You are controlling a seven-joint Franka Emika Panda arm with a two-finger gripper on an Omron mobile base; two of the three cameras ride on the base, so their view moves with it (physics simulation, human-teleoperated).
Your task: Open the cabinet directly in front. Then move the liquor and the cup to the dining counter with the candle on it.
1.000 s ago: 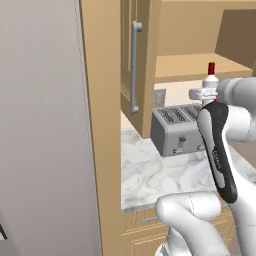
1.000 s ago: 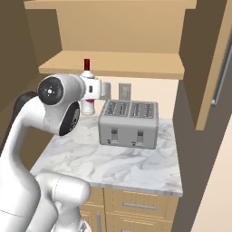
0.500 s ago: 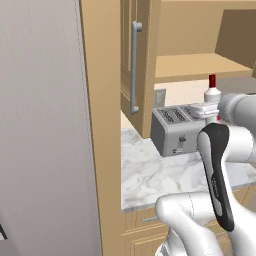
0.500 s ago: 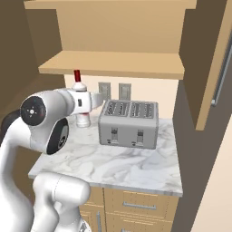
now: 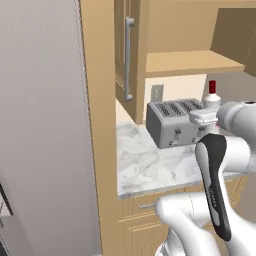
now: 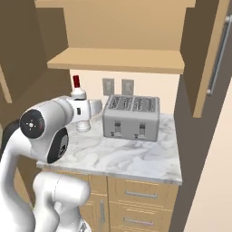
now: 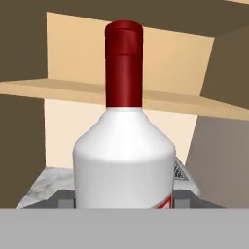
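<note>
The liquor, a white bottle with a red cap, stands upright and very close in the hand view. My gripper is shut on its body, left of the toaster and below the open cabinet's shelf. From the left base, the liquor rises above the hand, beside the toaster. Both cabinet doors stand swung open. My fingertips are visible on both sides of the bottle. The cup, the dining counter and the candle are out of view.
A silver toaster stands on the short marble counter, with wall outlets behind it. Drawers sit under the counter. A tall grey panel and a wood post fill the left.
The bottle has come down from shelf height with my hand and moved away from the toaster, toward the counter's outer end. The toaster and doors have not moved.
</note>
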